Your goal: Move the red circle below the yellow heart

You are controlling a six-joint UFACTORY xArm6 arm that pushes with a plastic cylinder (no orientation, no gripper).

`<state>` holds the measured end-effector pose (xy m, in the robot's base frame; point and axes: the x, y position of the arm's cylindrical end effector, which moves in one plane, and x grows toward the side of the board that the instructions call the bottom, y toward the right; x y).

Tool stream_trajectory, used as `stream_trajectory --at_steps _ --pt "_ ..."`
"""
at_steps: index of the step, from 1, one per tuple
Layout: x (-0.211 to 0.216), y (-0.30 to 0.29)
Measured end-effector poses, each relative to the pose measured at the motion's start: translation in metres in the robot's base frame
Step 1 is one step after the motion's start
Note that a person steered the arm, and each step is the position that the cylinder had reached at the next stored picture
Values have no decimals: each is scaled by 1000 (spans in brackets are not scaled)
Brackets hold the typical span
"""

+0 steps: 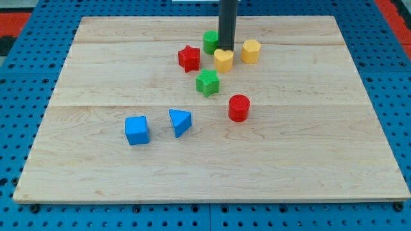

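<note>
On the surface (308,160), nearest lie a blue cube (137,130) and blue triangle (180,122). The red circle (239,108) stands below-right of the yellow heart (223,60), apart. My tip (227,50) touches the heart's top edge. I carry no gripper, only a rod.

A lab bench: wooden board (212,160) on blue perforated pegboard (26,96).

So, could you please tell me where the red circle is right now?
The red circle sits just right of the board's centre, below-right of the green star and well below the yellow heart.
</note>
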<state>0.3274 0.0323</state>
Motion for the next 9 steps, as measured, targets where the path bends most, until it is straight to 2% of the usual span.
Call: stream_trajectory --at_steps 1,3,4,5,6,7,9 --pt "39 -14" --pt "16 12" --pt "45 36" --pt "124 78" --pt "143 99" --pt "154 80" --pt "158 92"
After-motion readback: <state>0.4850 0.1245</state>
